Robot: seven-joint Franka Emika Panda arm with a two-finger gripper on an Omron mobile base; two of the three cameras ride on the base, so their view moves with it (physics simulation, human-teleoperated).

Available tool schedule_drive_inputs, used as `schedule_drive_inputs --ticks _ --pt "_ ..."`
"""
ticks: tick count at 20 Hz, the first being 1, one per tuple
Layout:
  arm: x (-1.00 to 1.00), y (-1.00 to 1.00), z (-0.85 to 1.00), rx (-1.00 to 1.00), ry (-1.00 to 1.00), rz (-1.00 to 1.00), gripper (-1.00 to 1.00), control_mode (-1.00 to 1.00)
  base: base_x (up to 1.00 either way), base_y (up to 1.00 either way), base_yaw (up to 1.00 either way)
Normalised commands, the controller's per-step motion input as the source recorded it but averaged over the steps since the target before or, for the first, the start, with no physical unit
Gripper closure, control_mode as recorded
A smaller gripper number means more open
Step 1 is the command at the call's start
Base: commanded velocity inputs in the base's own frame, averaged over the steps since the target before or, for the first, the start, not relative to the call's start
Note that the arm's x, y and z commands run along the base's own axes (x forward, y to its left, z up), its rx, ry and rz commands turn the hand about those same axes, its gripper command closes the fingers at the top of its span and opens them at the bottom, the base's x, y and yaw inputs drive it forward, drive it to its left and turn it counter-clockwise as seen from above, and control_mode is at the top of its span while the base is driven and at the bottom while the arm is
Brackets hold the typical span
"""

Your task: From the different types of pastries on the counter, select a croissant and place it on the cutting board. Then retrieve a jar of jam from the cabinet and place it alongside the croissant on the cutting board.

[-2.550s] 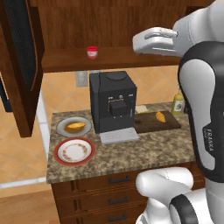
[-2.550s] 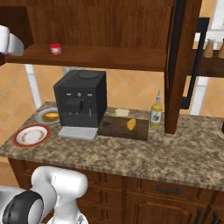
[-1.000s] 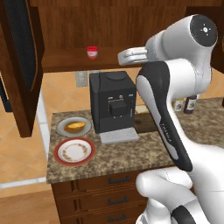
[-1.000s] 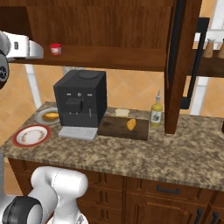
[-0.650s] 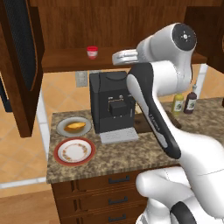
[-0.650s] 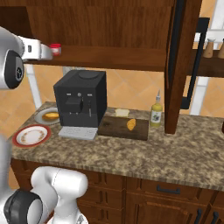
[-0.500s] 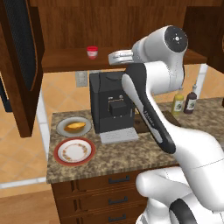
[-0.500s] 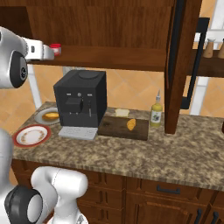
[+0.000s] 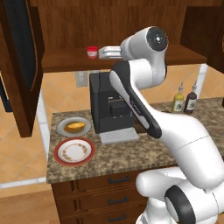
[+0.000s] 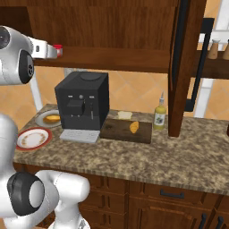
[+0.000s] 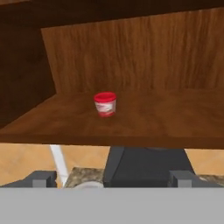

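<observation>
Croissant (image 10: 133,127) sits on the cutting board (image 10: 117,130); the hand (image 9: 101,53), fingers spread, faces the jar of jam (image 11: 105,104), needing to reach in around it.

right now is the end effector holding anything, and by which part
Nothing is held. The end effector is open, level with the shelf, and the jam jar stands untouched ahead of it.
</observation>
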Motion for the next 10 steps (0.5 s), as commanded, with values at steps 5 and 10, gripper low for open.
schedule_drive_inputs --ticks 5,10 --pt "0.52 0.01 -0.07 0.04 0.0 -0.06 -1.0 -1.0 0.0 0.0 0.0" --pt "0.28 0.13 -0.21 0.04 0.0 0.0 -1.0 -1.0 0.0 0.0 0.0"
